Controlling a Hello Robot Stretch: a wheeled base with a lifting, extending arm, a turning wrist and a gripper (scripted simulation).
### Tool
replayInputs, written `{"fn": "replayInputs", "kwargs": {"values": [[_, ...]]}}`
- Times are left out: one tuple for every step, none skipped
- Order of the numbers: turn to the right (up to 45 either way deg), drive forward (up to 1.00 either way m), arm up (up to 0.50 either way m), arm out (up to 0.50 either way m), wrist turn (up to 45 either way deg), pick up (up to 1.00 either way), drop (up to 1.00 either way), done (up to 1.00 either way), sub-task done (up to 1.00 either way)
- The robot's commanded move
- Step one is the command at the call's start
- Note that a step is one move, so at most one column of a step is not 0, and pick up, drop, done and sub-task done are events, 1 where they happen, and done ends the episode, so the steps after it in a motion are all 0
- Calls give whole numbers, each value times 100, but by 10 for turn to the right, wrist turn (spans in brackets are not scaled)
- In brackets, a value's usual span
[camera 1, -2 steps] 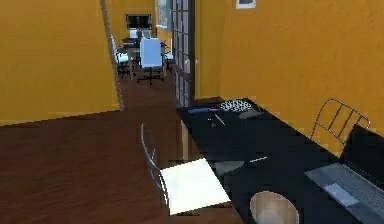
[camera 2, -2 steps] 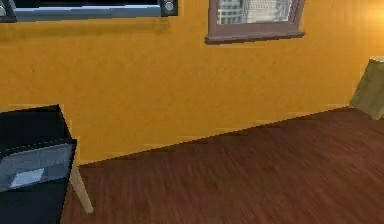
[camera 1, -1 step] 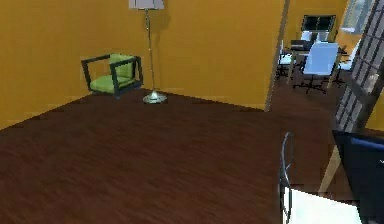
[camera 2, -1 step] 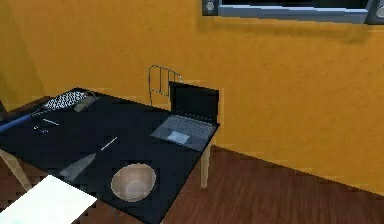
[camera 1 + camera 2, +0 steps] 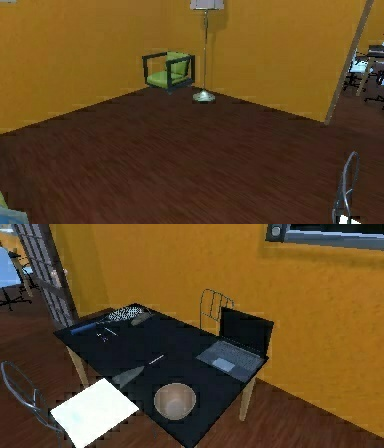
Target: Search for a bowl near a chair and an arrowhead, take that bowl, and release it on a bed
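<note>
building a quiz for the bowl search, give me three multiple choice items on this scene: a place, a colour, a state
1. Where is the bowl? A) on the black table beside the white sheet B) on the floor C) on a shelf
2. The armchair's cushions are: A) red B) green C) white
3. The laptop is: A) shut B) open C) upside down
Key: 1 A, it stands on the tabletop by the sheet; 2 B, green seat in a dark frame; 3 B, its screen stands upright.
</note>
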Motion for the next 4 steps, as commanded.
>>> {"fn": "replayInputs", "kwargs": {"values": [[0,0,50,0,0,0,0,0,0],[0,0,30,0,0,0,0,0,0],[0,0,0,28,0,0,0,0,0],[0,0,0,0,450,0,0,0,0]]}}
